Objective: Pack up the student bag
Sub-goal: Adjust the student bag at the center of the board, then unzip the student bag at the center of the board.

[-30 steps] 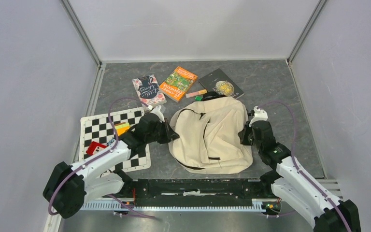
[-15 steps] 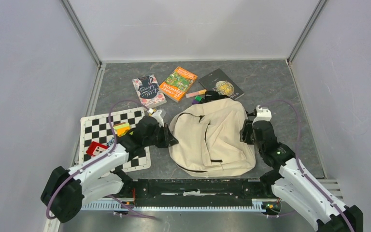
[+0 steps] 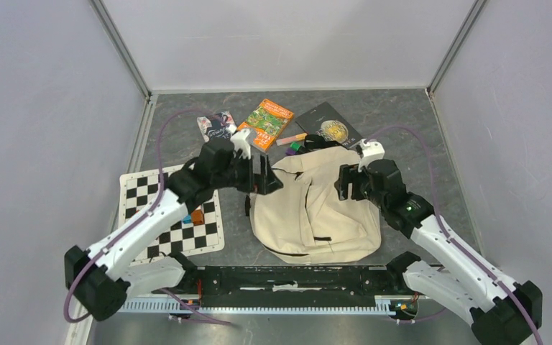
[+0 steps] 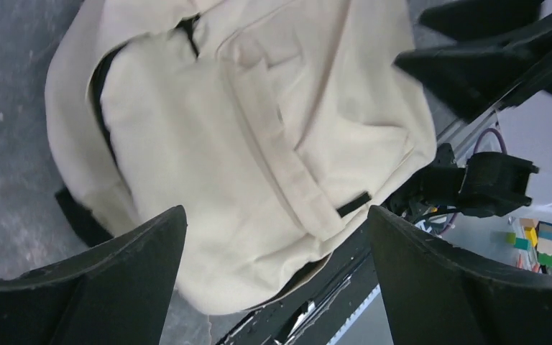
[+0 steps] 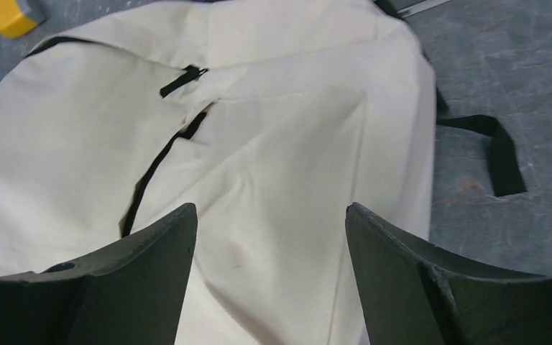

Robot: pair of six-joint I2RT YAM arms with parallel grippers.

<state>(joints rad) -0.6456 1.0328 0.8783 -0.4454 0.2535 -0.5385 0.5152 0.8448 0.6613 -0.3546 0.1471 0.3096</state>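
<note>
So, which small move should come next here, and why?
Probably lower the open left gripper onto the black zipper pull: the large cream fabric backpack lies flat with its zipper seemingly closed, and the right gripper, also open, holds nothing.

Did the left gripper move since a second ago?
Yes. The left gripper moved away from the arm bases toward the far side, and is now closer to the orange book.

The left arm [image 3: 136, 233], white with black joints, stretches forward and bends inward. Its black two-finger left gripper [image 3: 264, 180] has the jaws wide apart and holds nothing. The right arm [image 3: 445, 248] also leans inward, and the right gripper [image 3: 345, 185] is likewise spread and empty.
</note>
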